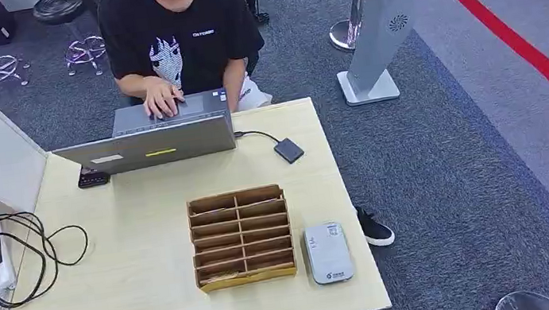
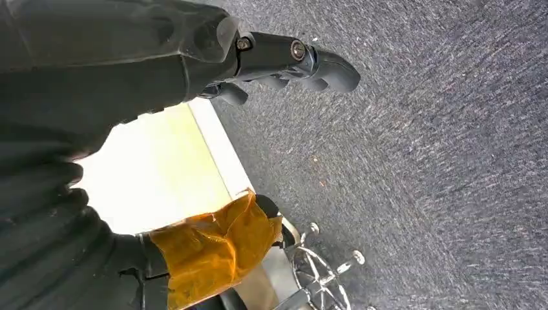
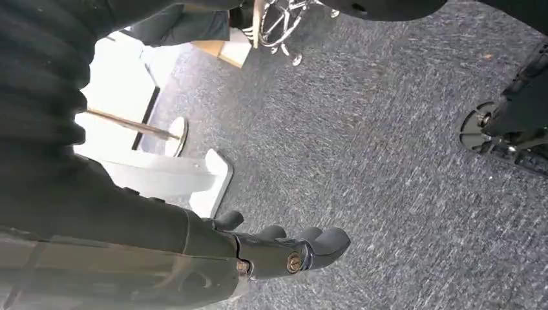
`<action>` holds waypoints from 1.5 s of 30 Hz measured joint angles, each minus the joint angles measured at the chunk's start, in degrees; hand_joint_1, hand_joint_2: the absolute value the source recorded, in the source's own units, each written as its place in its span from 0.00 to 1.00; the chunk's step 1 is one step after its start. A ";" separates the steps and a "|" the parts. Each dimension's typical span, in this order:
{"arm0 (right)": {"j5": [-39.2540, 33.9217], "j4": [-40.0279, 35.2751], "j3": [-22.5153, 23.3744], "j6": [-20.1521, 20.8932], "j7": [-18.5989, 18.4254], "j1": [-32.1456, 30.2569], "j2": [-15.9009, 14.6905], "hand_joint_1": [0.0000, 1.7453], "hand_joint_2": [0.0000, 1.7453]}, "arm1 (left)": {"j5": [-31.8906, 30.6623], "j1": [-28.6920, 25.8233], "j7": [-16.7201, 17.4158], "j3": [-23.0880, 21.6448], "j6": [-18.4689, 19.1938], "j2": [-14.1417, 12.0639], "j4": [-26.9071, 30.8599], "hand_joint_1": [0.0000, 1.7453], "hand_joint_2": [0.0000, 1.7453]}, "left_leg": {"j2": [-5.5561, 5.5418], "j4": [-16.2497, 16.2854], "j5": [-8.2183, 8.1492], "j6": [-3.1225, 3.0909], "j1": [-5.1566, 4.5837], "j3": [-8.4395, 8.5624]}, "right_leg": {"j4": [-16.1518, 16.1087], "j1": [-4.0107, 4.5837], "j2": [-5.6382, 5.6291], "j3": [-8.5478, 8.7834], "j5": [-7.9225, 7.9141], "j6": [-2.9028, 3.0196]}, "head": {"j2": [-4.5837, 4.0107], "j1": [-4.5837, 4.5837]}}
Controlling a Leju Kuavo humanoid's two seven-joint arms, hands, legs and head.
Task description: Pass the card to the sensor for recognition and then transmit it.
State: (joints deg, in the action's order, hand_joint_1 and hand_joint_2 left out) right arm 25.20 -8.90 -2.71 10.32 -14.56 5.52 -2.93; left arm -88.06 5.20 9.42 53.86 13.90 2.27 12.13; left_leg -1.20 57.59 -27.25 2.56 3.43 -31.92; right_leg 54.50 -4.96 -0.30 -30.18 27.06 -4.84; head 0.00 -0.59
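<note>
Hanging beside the table over carpet, the left hand (image 2: 284, 61) and right hand (image 3: 284, 252) hold nothing, fingers loosely apart; the card rack (image 1: 241, 237) and sensor (image 1: 327, 252) sit ahead, above both, sensor nearer the right hand, its long axis pointing away

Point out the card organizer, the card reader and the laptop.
card organizer (image 1: 241, 237), head view, middle divider.
card reader (image 1: 327, 253), head view, centre of its top face.
laptop (image 1: 150, 146), head view, back of its lid.

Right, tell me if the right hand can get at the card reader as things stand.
Probably yes. The card reader lies flat at the table's near right edge with nothing on top; the right hand hangs empty over carpet and must first lift.
</note>
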 joint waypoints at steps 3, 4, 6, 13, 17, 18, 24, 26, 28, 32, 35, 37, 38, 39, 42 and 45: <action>0.02 0.00 -0.02 0.00 0.00 0.00 0.02 0.00 1.00 | 0.00 0.00 0.00 0.00 0.00 0.02 0.00 0.00 1.00 | 0.00 0.00 0.00 0.00 0.00 0.00 | 0.00 0.00 0.00 0.00 0.00 0.00 | 0.00 -0.02; 0.02 0.00 -0.02 0.00 0.00 0.00 0.02 0.00 1.00 | 0.00 0.00 0.00 0.00 0.00 0.02 0.00 0.00 1.00 | 0.00 0.00 0.00 0.00 0.00 0.01 | 0.00 0.00 0.00 0.00 0.00 0.00 | 0.00 -0.02; 0.02 0.00 -0.02 -0.02 0.00 0.00 0.02 0.00 1.00 | 0.00 0.00 0.00 0.00 0.00 0.02 0.00 0.00 1.00 | 0.00 0.00 0.00 0.00 0.00 0.01 | 0.00 0.00 0.00 0.00 0.00 0.00 | 0.00 -0.02; 0.02 0.00 -0.02 0.00 0.00 0.00 0.04 0.00 1.00 | 0.00 0.00 0.00 0.00 0.00 0.02 0.00 0.00 1.00 | 0.00 0.00 0.00 0.00 0.00 0.00 | 0.00 0.00 0.00 0.00 0.00 0.00 | 0.00 0.00; 0.02 0.00 -0.02 -0.02 0.00 0.00 0.04 0.00 1.00 | 0.00 0.00 0.00 0.00 0.00 0.02 0.00 0.00 1.00 | 0.00 0.00 0.00 0.00 0.00 0.00 | 0.00 0.00 0.00 0.00 0.00 0.00 | 0.00 -0.02; 0.00 0.00 -0.02 -0.02 0.00 0.00 0.04 0.00 1.00 | 0.00 0.00 0.00 0.00 0.00 0.02 0.00 0.00 1.00 | 0.00 0.00 0.00 0.00 0.00 0.00 | 0.00 0.00 0.00 0.00 0.00 0.00 | 0.00 -0.02; 0.02 0.00 -0.02 -0.02 0.00 0.00 0.04 0.00 1.00 | 0.00 0.00 0.00 0.00 0.00 0.02 0.00 0.00 1.00 | 0.00 0.00 0.00 0.00 0.00 0.00 | 0.00 0.00 0.00 0.00 0.00 0.00 | 0.00 0.00; 0.02 0.00 -0.02 0.00 -0.02 0.00 0.04 0.00 1.00 | 0.00 0.00 0.00 0.00 0.00 0.02 0.00 0.00 1.00 | 0.00 0.00 0.00 0.00 0.00 0.00 | 0.00 0.00 0.00 0.00 0.00 0.00 | 0.00 -0.02; 0.02 0.00 -0.02 -0.02 0.00 0.00 0.04 0.00 1.00 | 0.00 0.00 0.00 -0.02 0.00 0.02 0.00 0.00 1.00 | 0.00 0.00 0.00 0.00 0.00 0.00 | 0.00 0.00 0.00 0.00 0.00 0.00 | 0.00 -0.02; 0.00 0.00 -0.02 -0.02 0.00 0.00 0.04 0.00 1.00 | 0.00 0.00 0.00 -0.02 0.00 0.02 0.00 0.00 1.00 | 0.00 0.00 0.00 0.00 0.00 0.00 | 0.00 0.00 0.00 0.00 0.00 0.00 | 0.00 -0.02; 0.02 0.00 -0.02 0.00 0.00 0.00 0.04 0.00 1.00 | 0.00 0.00 0.00 -0.02 0.00 0.02 0.00 0.00 1.00 | 0.00 0.00 0.00 0.00 0.00 0.00 | 0.00 0.00 0.00 0.00 0.00 0.00 | 0.00 -0.02; 0.02 0.00 -0.02 0.00 0.00 0.00 0.04 0.00 1.00 | 0.00 0.00 0.00 -0.02 0.00 0.02 0.00 0.00 1.00 | 0.00 0.00 0.00 0.00 0.00 0.00 | 0.00 0.00 0.00 0.00 0.00 0.00 | 0.00 -0.02; 0.02 0.00 -0.02 0.00 0.00 0.00 0.04 0.00 1.00 | 0.00 0.00 0.00 -0.02 0.00 0.02 0.00 0.00 1.00 | 0.00 0.00 0.00 0.00 0.00 0.00 | 0.00 0.00 0.00 0.00 0.00 0.00 | 0.00 -0.02; 0.02 0.00 -0.02 -0.02 0.00 0.00 0.04 0.00 1.00 | 0.00 0.00 0.00 -0.02 0.00 0.02 0.00 0.00 1.00 | 0.00 0.00 0.00 0.00 0.00 0.00 | 0.00 0.00 0.00 0.00 0.00 0.00 | 0.00 0.00; 0.02 0.00 -0.02 -0.02 0.00 0.00 0.04 0.00 1.00 | 0.00 0.00 0.00 -0.02 0.00 0.02 0.00 0.00 1.00 | 0.00 0.00 0.00 0.00 0.00 0.00 | 0.00 0.00 0.00 0.00 0.00 0.00 | 0.00 -0.02; 0.02 0.00 -0.02 -0.02 0.00 0.00 0.04 0.00 1.00 | 0.00 0.00 0.00 -0.02 0.00 0.02 0.00 0.00 1.00 | 0.00 0.00 0.00 0.00 0.00 0.01 | 0.00 0.00 0.00 0.00 0.00 0.00 | 0.00 -0.02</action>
State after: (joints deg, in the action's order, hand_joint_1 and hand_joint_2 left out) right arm 25.22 -8.90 -2.73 10.29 -14.56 5.51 -2.89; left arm -88.06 5.20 9.42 53.83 13.90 2.29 12.13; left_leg -1.20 57.59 -27.25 2.56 3.43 -31.91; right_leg 54.51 -4.96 -0.30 -30.19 27.06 -4.84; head 0.00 -0.61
